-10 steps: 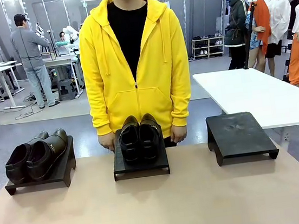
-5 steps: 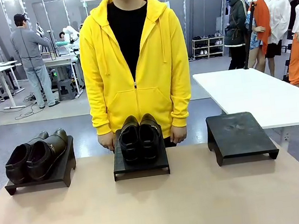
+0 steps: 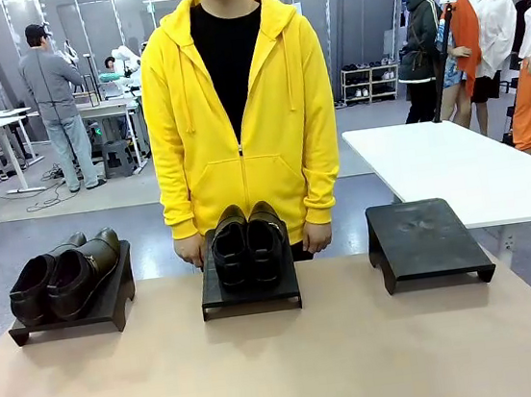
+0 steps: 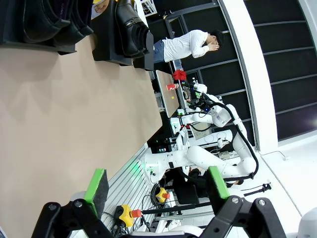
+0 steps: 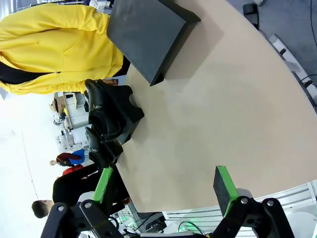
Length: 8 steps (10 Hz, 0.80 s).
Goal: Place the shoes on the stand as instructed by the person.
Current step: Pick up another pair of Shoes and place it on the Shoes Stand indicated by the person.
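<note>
Two pairs of glossy black shoes rest on low black stands at the table's far side. One pair [image 3: 62,277] sits on the left stand [image 3: 114,302], the other pair [image 3: 249,242] on the middle stand [image 3: 251,299]. The right stand [image 3: 425,237] is bare. The person [image 3: 236,115] in a yellow hoodie stands behind the middle stand, a hand [image 3: 191,252] at each side of it. My left gripper [image 4: 157,183] is open over the near table, far from the shoes [image 4: 130,29]. My right gripper [image 5: 163,185] is open too, with the bare stand [image 5: 146,32] and the middle pair [image 5: 106,116] ahead.
The tan tabletop [image 3: 287,370] stretches bare between me and the stands. A white table [image 3: 456,170] stands behind at the right. Other people and workbenches are far off in the background.
</note>
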Available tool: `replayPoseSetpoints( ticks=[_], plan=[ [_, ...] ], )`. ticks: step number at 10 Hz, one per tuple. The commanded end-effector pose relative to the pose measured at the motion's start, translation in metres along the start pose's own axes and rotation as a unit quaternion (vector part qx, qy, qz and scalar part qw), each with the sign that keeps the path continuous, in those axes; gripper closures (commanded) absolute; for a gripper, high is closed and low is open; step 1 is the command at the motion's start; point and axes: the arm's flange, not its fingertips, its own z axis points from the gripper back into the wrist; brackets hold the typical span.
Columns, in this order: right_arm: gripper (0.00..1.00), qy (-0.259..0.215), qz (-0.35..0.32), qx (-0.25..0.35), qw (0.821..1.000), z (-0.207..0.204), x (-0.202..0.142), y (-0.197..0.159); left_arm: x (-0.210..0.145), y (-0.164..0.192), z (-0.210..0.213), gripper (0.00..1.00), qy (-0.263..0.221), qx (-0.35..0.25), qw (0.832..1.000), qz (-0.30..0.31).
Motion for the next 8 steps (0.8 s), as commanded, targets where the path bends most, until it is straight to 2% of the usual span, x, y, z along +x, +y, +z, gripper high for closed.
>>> replayPoseSetpoints(
  ticks=[1,8],
  plan=[
    [0.00,0.000,0.010,0.003,1.000,0.0001,0.0000,-0.0007,-0.0043,-0.0036,-0.0008,0.00,0.006,0.000,1.000,-0.003],
    [0.00,0.000,0.010,0.003,1.000,0.0001,0.0000,-0.0007,-0.0043,-0.0036,-0.0008,0.00,0.006,0.000,1.000,-0.003]
  ],
)
